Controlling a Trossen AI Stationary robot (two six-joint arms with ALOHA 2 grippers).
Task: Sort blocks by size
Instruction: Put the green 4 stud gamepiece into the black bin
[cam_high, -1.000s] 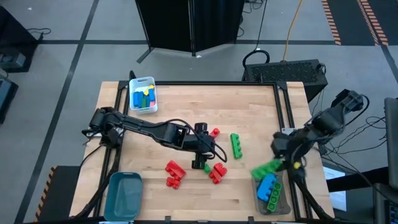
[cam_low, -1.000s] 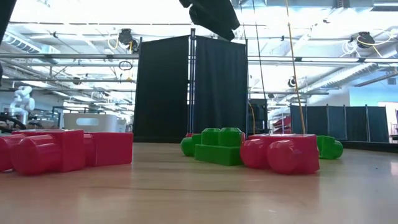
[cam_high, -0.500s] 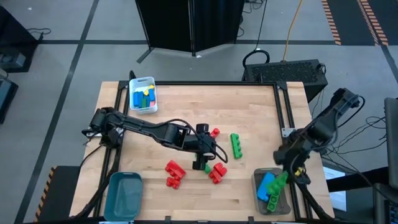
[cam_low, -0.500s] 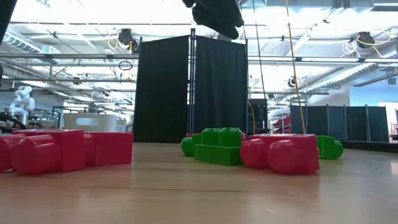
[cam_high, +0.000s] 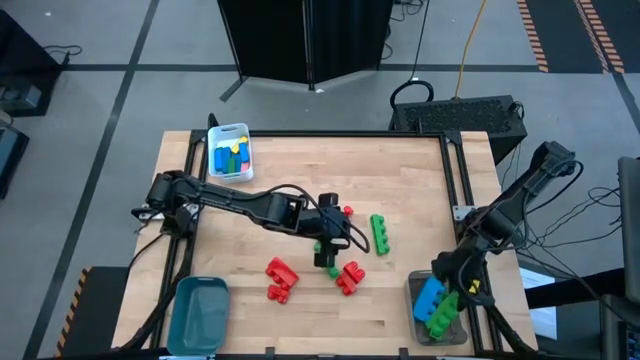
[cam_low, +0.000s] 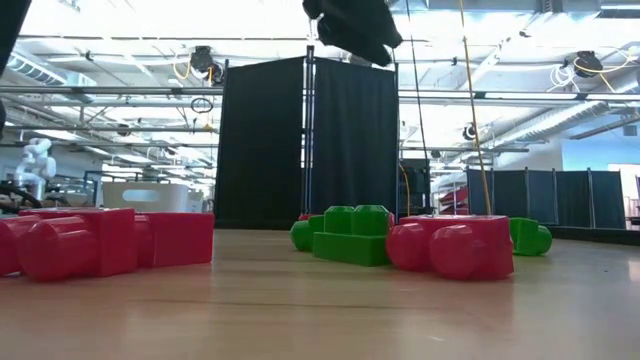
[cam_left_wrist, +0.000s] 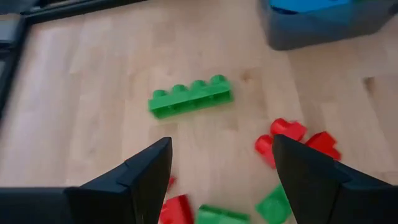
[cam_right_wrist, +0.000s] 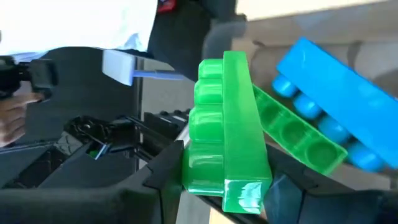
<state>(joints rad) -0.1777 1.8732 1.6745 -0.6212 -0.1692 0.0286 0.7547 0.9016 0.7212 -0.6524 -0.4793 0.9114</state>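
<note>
My right gripper (cam_high: 447, 292) is shut on a green block (cam_right_wrist: 225, 127) over the clear bin (cam_high: 418, 322) at the near right corner. A blue block (cam_high: 428, 296) and another green block (cam_right_wrist: 292, 134) lie in that bin. My left gripper (cam_high: 330, 238) hangs open above the middle of the table and touches nothing. Below and around it lie a long green block (cam_left_wrist: 189, 102), red blocks (cam_left_wrist: 292, 135) and small green blocks (cam_left_wrist: 214, 215). The low view shows only the left gripper's dark body (cam_low: 352, 25) at the top. My right gripper pinches the green block between its two fingers, one on the studded face (cam_right_wrist: 204, 177) and the other on the opposite face. The block sticks out forward past the fingers, slanting down over the bin. I cannot tell whether it touches the blocks in the bin.
A white bin (cam_high: 230, 152) with coloured blocks stands at the far left, and a teal bin (cam_high: 198, 312) at the near left corner. More red blocks (cam_high: 280, 280) lie near the table's front. A black frame rail (cam_high: 460, 175) edges the table.
My right gripper has gone down and toward the table's near edge with the green block, tipping downward. The block, earlier beside the clear bin's far left corner, now hangs over the bin next to the blue block.
</note>
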